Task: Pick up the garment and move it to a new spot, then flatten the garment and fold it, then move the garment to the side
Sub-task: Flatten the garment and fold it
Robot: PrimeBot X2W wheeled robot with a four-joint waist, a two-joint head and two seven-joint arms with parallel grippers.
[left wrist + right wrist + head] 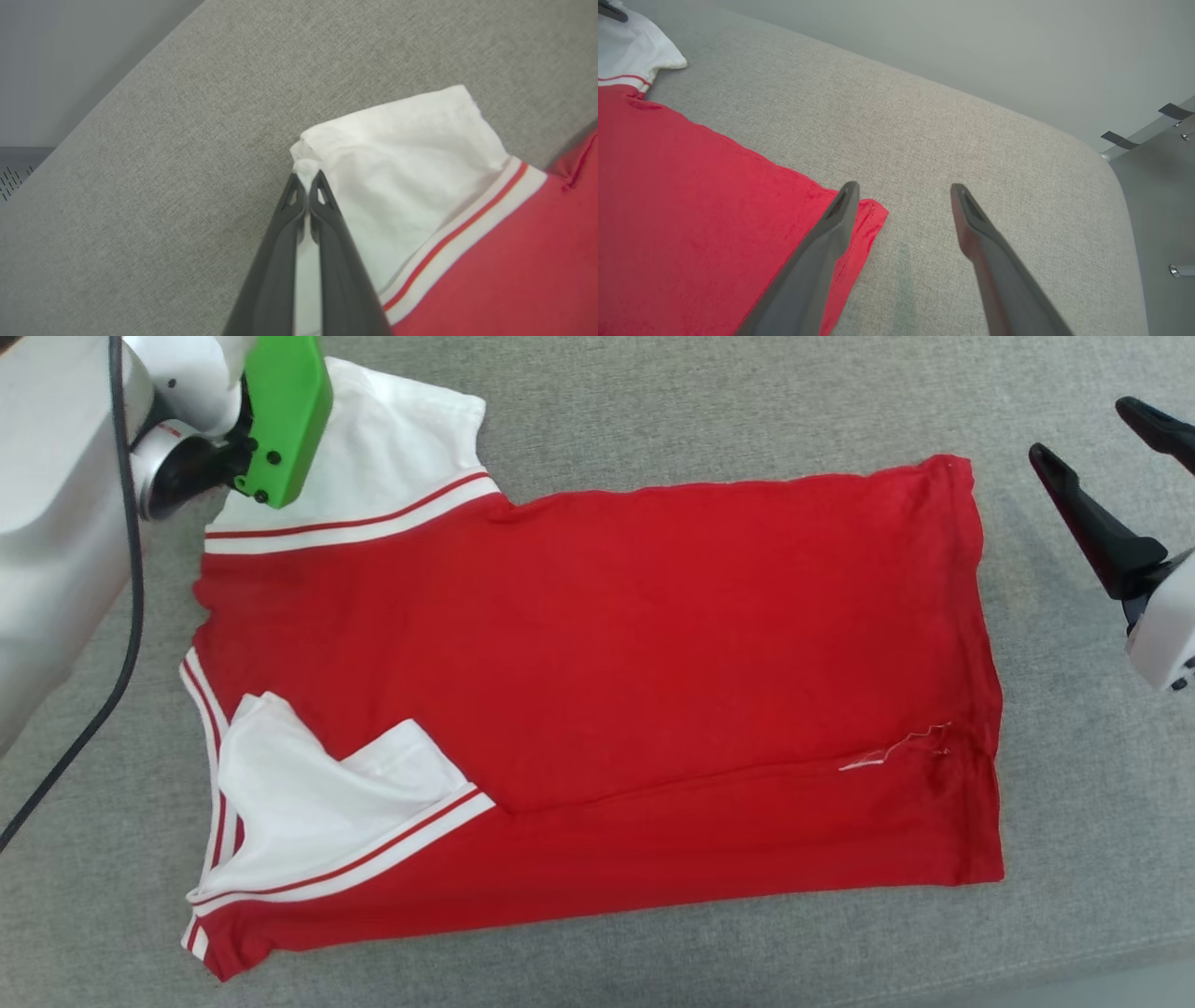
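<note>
1. Left forearm [47, 523]: pale casing, closest to the head camera, beside the garment's shoulder end. A black cable [131, 616] hangs along it. A green housing [285, 415] at its wrist sits over the garment's far sleeve.
2. Grey fabric-covered surface [653, 392]: lies under the whole garment and reaches past it on every side.
3. Garment [607, 644]: red jersey shirt, spread flat on the surface. Its shoulder end points to the robot's left and its hem to the right. A long crease runs across the red body from the near sleeve to the hem.
4. Far sleeve [392, 448]: white, with red-and-white striped trim [355, 523] where it meets the red body. It lies out flat from the garment's far edge.
5. Near sleeve [308, 793]: white, same trim, folded inward on top of the red body.
6. Right gripper [1080, 429]: off the garment's hem end, jaws wide apart with nothing between them. In the right wrist view one finger [831, 224] crosses the hem's far corner; it does not touch it.
7. Left gripper [307, 179]: at the far sleeve's outer corner, jaws closed, with a small bunch of white cloth pinched at the tips.
8. Loose white thread [892, 751]: on the red body near the hem, along the crease.
</note>
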